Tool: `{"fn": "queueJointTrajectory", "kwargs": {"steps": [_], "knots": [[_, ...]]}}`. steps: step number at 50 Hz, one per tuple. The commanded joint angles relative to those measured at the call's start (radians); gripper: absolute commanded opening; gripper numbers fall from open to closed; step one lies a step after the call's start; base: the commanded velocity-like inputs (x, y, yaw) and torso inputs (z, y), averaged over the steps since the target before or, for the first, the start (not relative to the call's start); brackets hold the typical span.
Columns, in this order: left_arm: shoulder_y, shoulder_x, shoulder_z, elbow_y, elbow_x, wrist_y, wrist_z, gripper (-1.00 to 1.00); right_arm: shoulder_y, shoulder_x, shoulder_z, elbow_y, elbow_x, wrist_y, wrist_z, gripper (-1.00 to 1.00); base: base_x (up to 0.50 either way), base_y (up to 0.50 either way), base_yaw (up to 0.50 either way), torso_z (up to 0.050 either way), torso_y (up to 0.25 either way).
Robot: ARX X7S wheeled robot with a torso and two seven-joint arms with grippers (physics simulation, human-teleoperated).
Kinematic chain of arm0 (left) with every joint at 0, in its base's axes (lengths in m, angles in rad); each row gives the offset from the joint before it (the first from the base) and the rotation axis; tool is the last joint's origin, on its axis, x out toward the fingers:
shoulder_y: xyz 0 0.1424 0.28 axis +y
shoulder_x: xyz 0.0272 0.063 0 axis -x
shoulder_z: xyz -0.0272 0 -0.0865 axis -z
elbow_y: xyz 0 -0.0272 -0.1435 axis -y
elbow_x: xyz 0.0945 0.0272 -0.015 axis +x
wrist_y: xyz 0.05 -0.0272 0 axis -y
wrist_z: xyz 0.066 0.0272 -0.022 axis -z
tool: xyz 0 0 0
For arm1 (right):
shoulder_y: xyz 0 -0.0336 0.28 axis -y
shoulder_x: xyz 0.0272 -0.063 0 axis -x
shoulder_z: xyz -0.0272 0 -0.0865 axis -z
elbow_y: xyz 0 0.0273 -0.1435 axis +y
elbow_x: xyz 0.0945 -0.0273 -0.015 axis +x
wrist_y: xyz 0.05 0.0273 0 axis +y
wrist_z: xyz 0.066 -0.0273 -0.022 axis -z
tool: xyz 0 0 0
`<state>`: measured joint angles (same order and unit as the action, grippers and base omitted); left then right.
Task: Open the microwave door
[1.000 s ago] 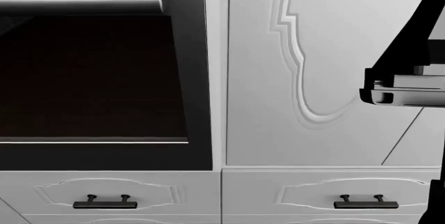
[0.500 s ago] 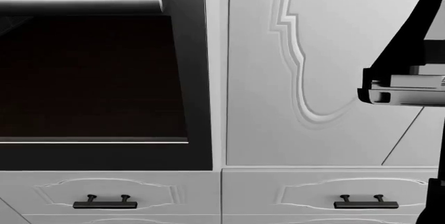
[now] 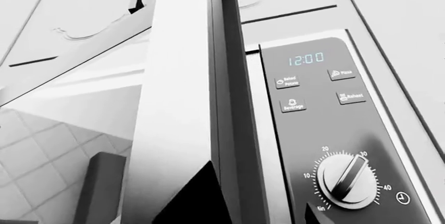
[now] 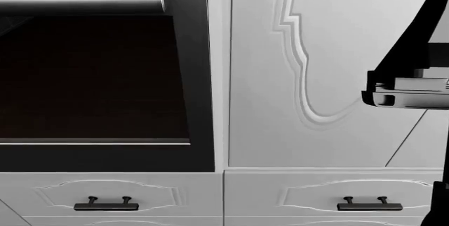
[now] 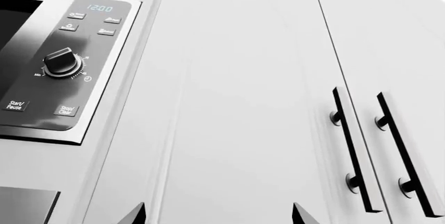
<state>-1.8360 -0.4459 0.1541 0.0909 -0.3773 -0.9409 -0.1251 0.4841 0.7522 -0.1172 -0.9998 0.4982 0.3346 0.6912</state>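
Observation:
In the left wrist view the microwave door [image 3: 177,109] stands ajar, its dark free edge [image 3: 230,104] lifted off the control panel [image 3: 326,130] with its clock and dial [image 3: 345,178]. My left gripper [image 3: 257,190] sits at that edge. One dark finger [image 3: 195,198] lies on the door side, and the other tip barely shows by the panel. Whether they press on the edge is hidden. My right gripper [image 5: 219,213] is open in front of a white cabinet panel, with nothing between its fingertips [image 5: 141,212]. The microwave's panel [image 5: 66,62] lies off to its side.
The head view shows a black oven door [image 4: 91,79] with a steel bar handle [image 4: 84,2], a white cabinet door [image 4: 329,68], two drawers with black handles [image 4: 105,203], and my right arm [image 4: 407,92] at the right edge. Two long black cabinet handles [image 5: 355,151] are near the right gripper.
In the head view my right arm's end has shifted only a few pixels sideways and back. Nothing else differs.

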Motion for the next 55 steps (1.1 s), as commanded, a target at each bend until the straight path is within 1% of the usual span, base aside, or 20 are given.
{"fn": "queueJointTrajectory", "kwargs": {"steps": [1, 12, 18, 26, 34, 48, 55], "knots": [[0.002, -0.001, 0.020, -0.006, -0.061, 0.044, 0.039, 1.00, 0.021, 0.011, -0.004, -0.014, 0.019, 0.024, 0.019, 1.00, 0.00, 0.00, 0.00, 0.000, 0.000], [0.028, -0.054, 0.041, -0.117, 0.008, 0.139, 0.051, 1.00, 0.052, 0.021, -0.024, -0.012, 0.031, 0.038, 0.030, 1.00, 0.00, 0.00, 0.00, 0.000, 0.001], [0.034, -0.067, 0.042, -0.148, 0.024, 0.165, 0.051, 1.00, 0.051, 0.024, -0.033, -0.007, 0.024, 0.029, 0.030, 1.00, 0.00, 0.00, 0.00, 0.000, 0.000], [0.013, -0.052, 0.047, -0.136, 0.015, 0.155, 0.052, 1.00, 0.044, 0.037, -0.024, -0.013, 0.032, 0.024, 0.041, 1.00, 0.00, 0.00, 0.00, 0.000, 0.000], [-0.032, -0.035, 0.049, -0.078, -0.011, 0.110, 0.056, 1.00, 0.052, 0.051, -0.019, -0.025, 0.054, 0.033, 0.060, 1.00, 0.00, 0.00, 0.00, 0.000, 0.000], [-0.133, -0.043, 0.067, -0.056, -0.013, 0.078, 0.074, 1.00, 0.074, 0.079, -0.035, -0.033, 0.077, 0.030, 0.091, 1.00, 0.00, 0.00, 0.00, 0.000, 0.000], [-0.163, -0.037, 0.075, -0.021, -0.026, 0.050, 0.080, 1.00, 0.082, 0.095, -0.047, -0.036, 0.088, 0.023, 0.111, 1.00, 0.00, 0.00, 0.00, 0.000, 0.000]]}}
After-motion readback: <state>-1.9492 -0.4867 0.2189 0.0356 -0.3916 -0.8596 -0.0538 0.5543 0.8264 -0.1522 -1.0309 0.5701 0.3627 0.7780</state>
